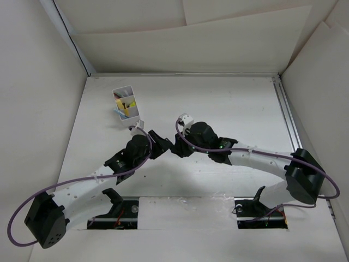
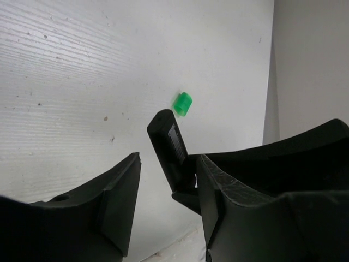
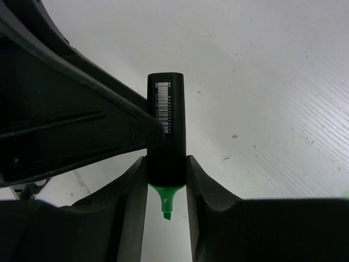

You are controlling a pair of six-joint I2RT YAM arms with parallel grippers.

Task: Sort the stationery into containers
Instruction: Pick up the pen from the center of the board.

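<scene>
**Uncapped green highlighter pinched in the right gripper, left gripper open beside it**

Right gripper [image 3: 166,164] closed tight on a short, thick, black-bodied highlighter [image 3: 166,131], both fingers pressed against its sides. Chisel tip [image 3: 166,206], bright green and uncapped, poking out below the fingers toward the wrist camera. Far end of the barrel, with a white barcode label, pointing away over the table.

Left gripper [image 2: 168,164] with jaws apart, nothing clamped, set alongside the same barrel. One of its fingers seemingly touching the black end, though hard to confirm from these angles.

Just beyond, lying alone on the white wood-grain table [image 2: 76,82], a small green plastic cap [image 2: 182,103], apart from both grippers.

From above, both wrists meeting near the middle of the table. Farther off, toward the back left, a small white rectangular plastic box [image 1: 135,120], upright, with yellow stationery [image 1: 124,105] inside; compartment not discernible.
</scene>
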